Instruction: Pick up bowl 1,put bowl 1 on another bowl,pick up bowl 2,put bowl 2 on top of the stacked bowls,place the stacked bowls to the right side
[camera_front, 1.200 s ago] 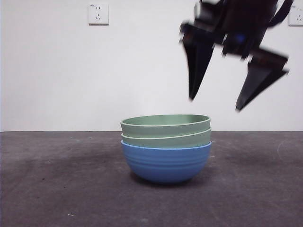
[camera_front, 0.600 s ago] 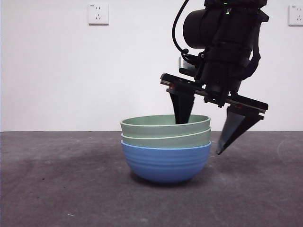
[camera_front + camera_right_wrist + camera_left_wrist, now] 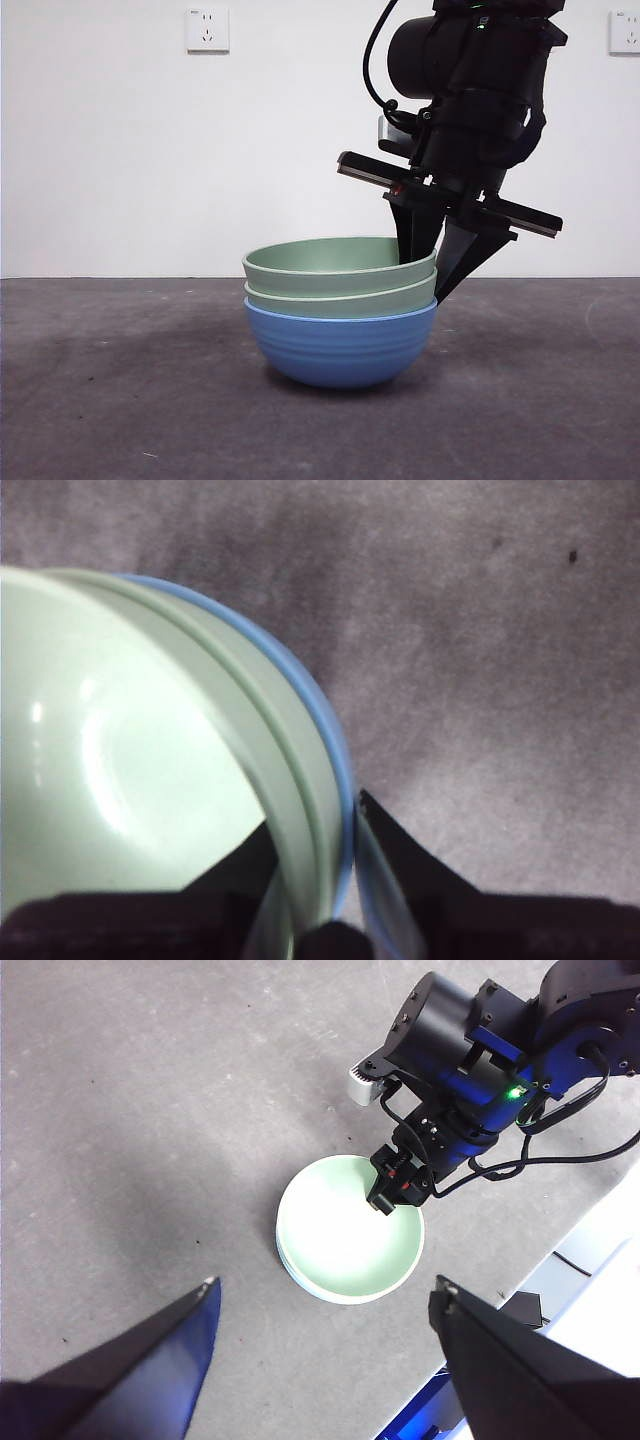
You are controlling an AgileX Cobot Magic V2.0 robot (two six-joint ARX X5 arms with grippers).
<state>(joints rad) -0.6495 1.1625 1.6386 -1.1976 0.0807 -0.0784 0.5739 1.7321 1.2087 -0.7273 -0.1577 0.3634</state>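
The stacked bowls sit on the dark desk. The blue bowl is at the bottom, with two green bowls inside it. The stack leans a little. The right gripper has come down on the rim of the stack. Its fingers are clamped on the rim, one inside the top green bowl and one outside. The left gripper hangs high above the bowls with its fingers wide apart.
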